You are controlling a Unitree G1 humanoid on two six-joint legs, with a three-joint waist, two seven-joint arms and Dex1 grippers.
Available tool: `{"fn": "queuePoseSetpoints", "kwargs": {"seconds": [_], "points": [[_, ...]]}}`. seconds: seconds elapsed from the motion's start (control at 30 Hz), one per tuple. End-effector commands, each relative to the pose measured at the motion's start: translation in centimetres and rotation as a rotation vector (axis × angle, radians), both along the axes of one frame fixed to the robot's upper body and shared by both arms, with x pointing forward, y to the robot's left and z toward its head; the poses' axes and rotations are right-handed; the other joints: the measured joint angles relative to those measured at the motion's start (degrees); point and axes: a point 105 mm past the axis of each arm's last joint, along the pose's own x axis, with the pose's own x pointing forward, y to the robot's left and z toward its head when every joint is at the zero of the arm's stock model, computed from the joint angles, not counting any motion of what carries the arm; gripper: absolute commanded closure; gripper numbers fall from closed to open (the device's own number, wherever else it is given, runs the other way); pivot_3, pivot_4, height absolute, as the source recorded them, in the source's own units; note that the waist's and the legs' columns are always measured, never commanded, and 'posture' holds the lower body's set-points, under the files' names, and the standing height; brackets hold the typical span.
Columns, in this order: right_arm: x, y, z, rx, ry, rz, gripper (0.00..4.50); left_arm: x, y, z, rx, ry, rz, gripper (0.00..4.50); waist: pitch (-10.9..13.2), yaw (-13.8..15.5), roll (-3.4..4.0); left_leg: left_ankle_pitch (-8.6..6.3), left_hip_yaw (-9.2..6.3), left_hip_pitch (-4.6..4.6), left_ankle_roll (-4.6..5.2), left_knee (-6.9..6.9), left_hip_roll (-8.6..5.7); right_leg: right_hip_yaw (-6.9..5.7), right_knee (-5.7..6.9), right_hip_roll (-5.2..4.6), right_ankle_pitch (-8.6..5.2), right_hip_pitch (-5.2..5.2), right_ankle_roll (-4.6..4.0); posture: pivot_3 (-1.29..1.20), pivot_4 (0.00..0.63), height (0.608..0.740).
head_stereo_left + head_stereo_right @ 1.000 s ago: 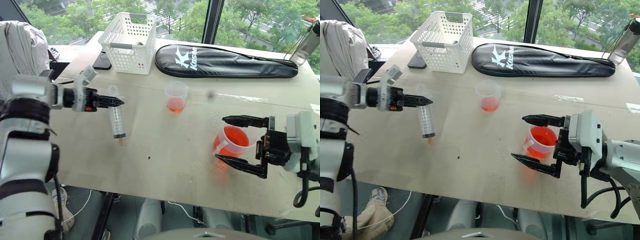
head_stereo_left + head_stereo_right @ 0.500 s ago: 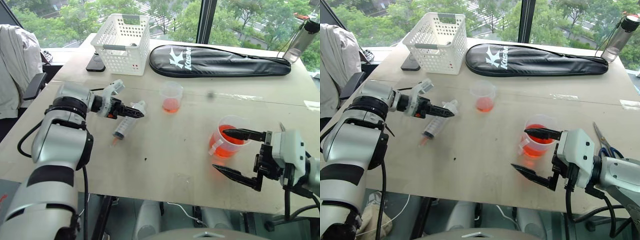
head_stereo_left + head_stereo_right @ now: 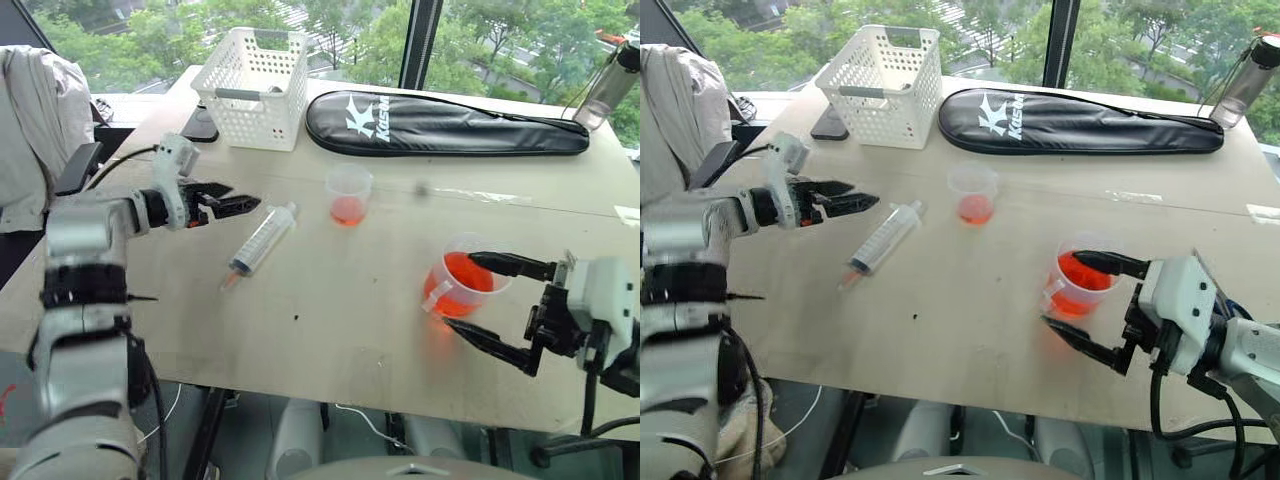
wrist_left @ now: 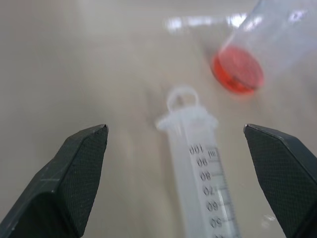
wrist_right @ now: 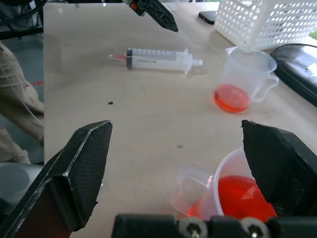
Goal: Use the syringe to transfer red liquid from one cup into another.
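the syringe [image 3: 263, 238] lies flat on the bench [image 3: 350, 330], free of both claws, its tip toward the near edge and a trace of red at that tip. the left claw [image 3: 232, 204] hangs just beside the plunger end with its fingers spread and nothing between them. the right claw [image 3: 497, 308] is also wide open, one finger over the big handled cup [image 3: 457, 285] and one in front of it, gripping nothing. the small cup [image 3: 349, 194] holds a little red liquid [image 3: 348, 209] and stands apart, farther back.

risks, as i judge them: the round barrel may roll or slide away if the left claw pushes it while closing. the right claw is so near the full cup that a small sideways move could tip it and spill the liquid. red drops from the tip could stain the bench.
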Motion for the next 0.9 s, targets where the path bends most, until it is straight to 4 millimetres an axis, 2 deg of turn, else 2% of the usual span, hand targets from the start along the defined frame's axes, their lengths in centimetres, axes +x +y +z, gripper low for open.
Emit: {"fn": "queuePoseSetpoints", "kwargs": {"seconds": [0.03, 0.17, 0.23, 0.3, 0.4, 0.63, 0.77, 0.9], "points": [[0.4, -1.8, 0.2, -0.033, -0.042, -0.061, 0.00, -2.7, -2.2, 4.4, -0.071, -0.244, -0.046, 0.04, -0.02, 0.15, -0.03, 0.00, -0.03, 0.02, 0.00, 0.04, 0.00, -0.04, -0.05, 0.00, 0.00, 0.09, 0.00, 0.00, 0.150, 0.724], [0.4, -4.7, -0.3, -0.041, -0.016, -0.145, 0.00, -5.3, -4.4, 4.9, -0.175, -0.303, -0.099, 0.04, -0.01, 0.03, -0.04, -0.01, 0.00, 0.54, 0.00, 0.02, -0.01, -0.01, -0.11, 0.00, -0.09, 0.63, -0.14, 0.00, 0.150, 0.724], [0.0, -6.4, -0.6, -0.051, 0.001, -0.195, 0.00, -6.2, -5.0, 4.2, -0.177, -0.298, -0.097, 0.04, -0.02, -0.08, -0.03, -0.01, 0.04, 0.95, 0.00, -0.09, -0.01, 0.02, -0.12, 0.00, -0.20, 0.93, -0.15, 0.00, 0.150, 0.724], [-0.6, -8.2, -0.9, -0.066, 0.019, -0.242, 0.00, -7.1, -5.0, 3.0, -0.182, -0.269, -0.080, 0.04, -0.09, -0.16, 0.08, -0.01, 0.03, 1.07, 0.00, -0.14, 0.00, 0.06, -0.12, 0.03, -0.26, 0.99, -0.06, 0.00, 0.150, 0.724], [-1.7, -10.6, -1.4, -0.091, 0.041, -0.306, 0.00, -8.6, -4.0, 0.5, -0.144, -0.220, -0.035, 0.04, -0.12, -0.63, 0.12, -0.01, 0.12, 1.18, -0.01, -0.21, 0.01, 0.16, -0.13, 0.04, -0.26, 1.01, -0.07, 0.00, 0.150, 0.724], [-3.4, -12.2, -2.9, -0.100, 0.129, -0.350, 0.00, -13.2, -0.9, -5.3, -0.036, -0.066, 0.011, 0.04, -0.15, -1.15, 0.15, -0.05, 0.21, 1.25, -0.05, -0.29, 0.06, 0.19, -0.23, -0.06, -0.32, 0.97, -0.07, 0.00, 0.150, 0.724], [-4.0, -13.1, -4.3, -0.103, 0.188, -0.376, 0.00, -15.7, -0.8, -7.4, 0.041, -0.025, -0.033, 0.04, -0.21, -1.07, 0.14, -0.21, 0.16, 1.21, -0.29, -0.40, 0.06, 0.15, -0.44, -0.55, -0.33, 0.89, -0.06, 0.00, 0.150, 0.724], [-4.3, -13.8, -5.2, -0.123, 0.225, -0.406, 0.00, -16.9, -0.9, -8.8, 0.069, -0.004, -0.048, 0.04, -0.27, -0.95, 0.26, -0.25, 0.15, 1.16, -0.24, -0.55, 0.01, 0.05, -0.63, -0.96, -0.33, 0.80, -0.05, 0.00, 0.150, 0.724]]}}
